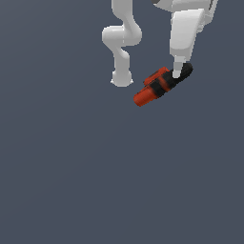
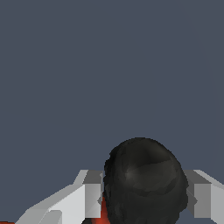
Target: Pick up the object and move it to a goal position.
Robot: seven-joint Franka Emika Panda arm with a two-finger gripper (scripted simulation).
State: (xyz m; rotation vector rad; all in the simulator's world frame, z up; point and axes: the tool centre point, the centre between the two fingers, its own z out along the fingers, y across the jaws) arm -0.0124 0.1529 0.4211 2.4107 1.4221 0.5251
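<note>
The drill [image 1: 159, 86] sits in the upper right of the exterior view, lying tilted, its red-orange end pointing toward 8 o'clock and its black end up at 2 o'clock beneath the arm. Whether it rests on the desk [image 1: 95, 181] or hangs just above it cannot be told, since no shadow shows. The claw [image 1: 180, 72] comes down on that black end and appears closed on it: in the wrist view the drill's rounded black bulk [image 2: 144, 183] fills the gap between the two pale fingers [image 2: 89, 194], which touch it on both sides, with a sliver of red beside one of them.

The step in hand looks like the carry, with the grasp made. No goal marker is visible, so its direction cannot be judged. The grip is at one end, so the long red part may swing; the next move likely calls for steady, unhurried travel.
</note>
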